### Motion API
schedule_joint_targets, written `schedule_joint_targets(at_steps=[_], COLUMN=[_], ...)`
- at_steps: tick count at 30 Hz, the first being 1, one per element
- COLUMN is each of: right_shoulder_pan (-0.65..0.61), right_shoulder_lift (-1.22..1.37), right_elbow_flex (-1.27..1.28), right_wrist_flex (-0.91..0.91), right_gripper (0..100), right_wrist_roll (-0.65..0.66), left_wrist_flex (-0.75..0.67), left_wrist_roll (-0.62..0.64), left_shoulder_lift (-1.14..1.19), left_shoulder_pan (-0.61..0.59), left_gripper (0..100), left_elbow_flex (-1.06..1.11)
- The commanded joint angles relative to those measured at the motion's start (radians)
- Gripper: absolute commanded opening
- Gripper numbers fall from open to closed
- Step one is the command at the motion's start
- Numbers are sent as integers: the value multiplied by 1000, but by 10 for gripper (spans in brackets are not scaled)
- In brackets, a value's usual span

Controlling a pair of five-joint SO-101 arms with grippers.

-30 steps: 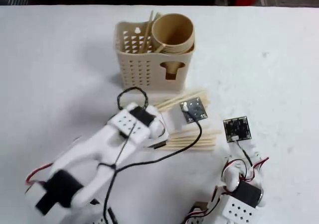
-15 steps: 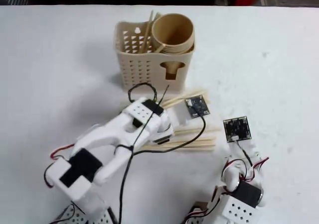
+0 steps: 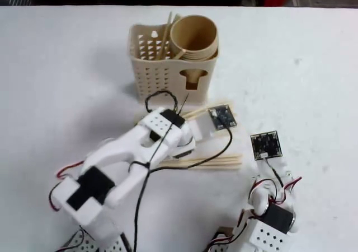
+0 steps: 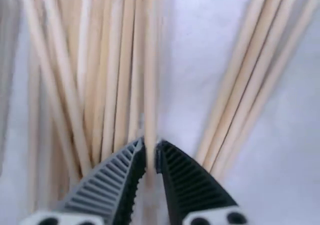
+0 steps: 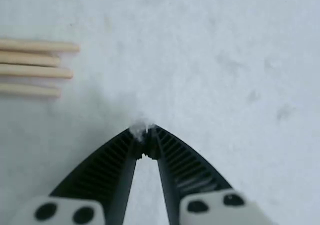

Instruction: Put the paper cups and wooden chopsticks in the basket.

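Note:
A beige perforated basket (image 3: 168,78) stands at the back of the table, holding stacked paper cups (image 3: 194,36) and a few wooden chopsticks (image 3: 166,33). More chopsticks (image 3: 221,161) lie fanned on the table in front of it. My left arm reaches over this pile. In the left wrist view my left gripper (image 4: 151,152) is shut on a single chopstick (image 4: 150,85) of the bundle, with another group (image 4: 250,85) beside it. My right gripper (image 5: 145,135) is shut with nothing in it, low over bare table near the chopstick ends (image 5: 35,67).
The right arm (image 3: 268,218) sits at the front right, its camera board (image 3: 265,144) just beside the pile. The white table (image 3: 302,78) stretches open to the left and right of the basket. Cables loop over the left arm.
The left arm swung forward toward the basket and settled over the chopstick pile. The right arm has stayed still.

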Motion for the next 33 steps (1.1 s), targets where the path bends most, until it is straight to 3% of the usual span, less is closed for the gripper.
schedule_joint_targets(at_steps=[1,18,29,33], right_shoulder_pan=[4,4,4,4], right_shoulder_lift=[-8,-8,-8,-8], right_elbow_flex=[8,8,8,8], right_wrist_flex=[-12,-12,-12,-12], right_gripper=[18,18,18,18], right_wrist_roll=[0,0,0,0], left_wrist_flex=[61,87,-94,-256], left_wrist_roll=[3,54,198,226], left_shoulder_lift=[-139,-438,-920,-1020], left_shoulder_pan=[-48,-68,-102,-130], left_gripper=[20,23,23,23], left_elbow_flex=[-31,55,198,198])
